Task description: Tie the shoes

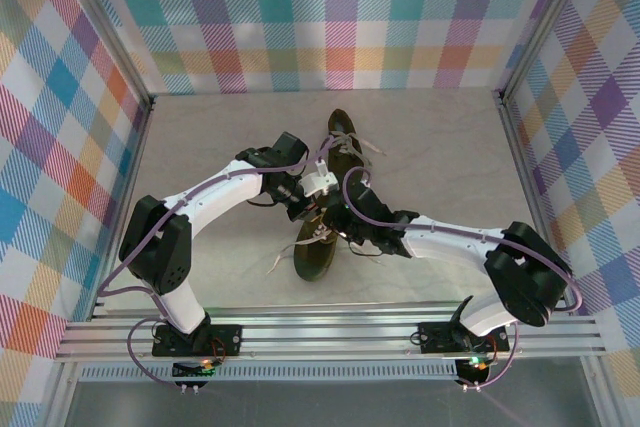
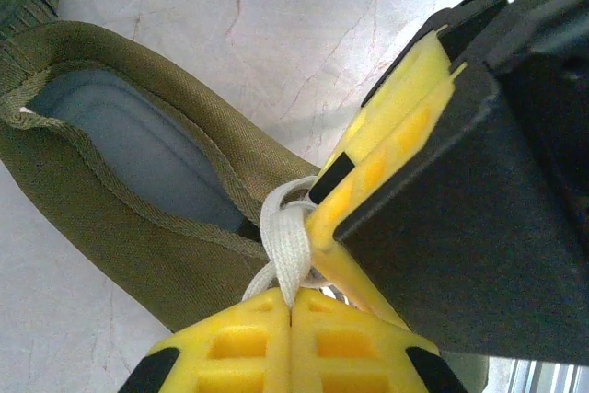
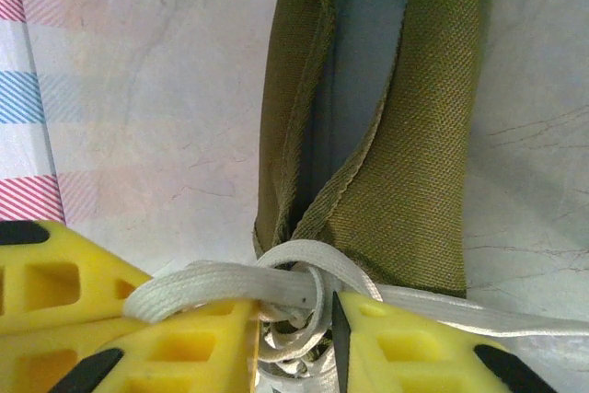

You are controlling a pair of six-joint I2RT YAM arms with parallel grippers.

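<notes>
Gaping olive-green shoe (image 2: 110, 227), cream lace (image 2: 287, 246) clamped in left hand (image 2: 291, 308), right hand (image 3: 294, 310) slightly parted around its knot (image 3: 287, 269)

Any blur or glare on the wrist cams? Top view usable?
Top external: evenly lit, sharp, no glare on the pale marbled tabletop. Left wrist: own yellow pincer fingers up close look soft; olive-green canvas shoe fairly crisp. Right wrist: shoe weave and cream-white lace sharp.

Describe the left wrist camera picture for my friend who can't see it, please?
The yellow plastic left gripper, shut, pinches a flat cream-white shoelace at the edge of a dark olive-green canvas shoe with a grey-blue insole. The right gripper, yellow and black, juts in from the right, above a pale marbled tabletop.
</notes>
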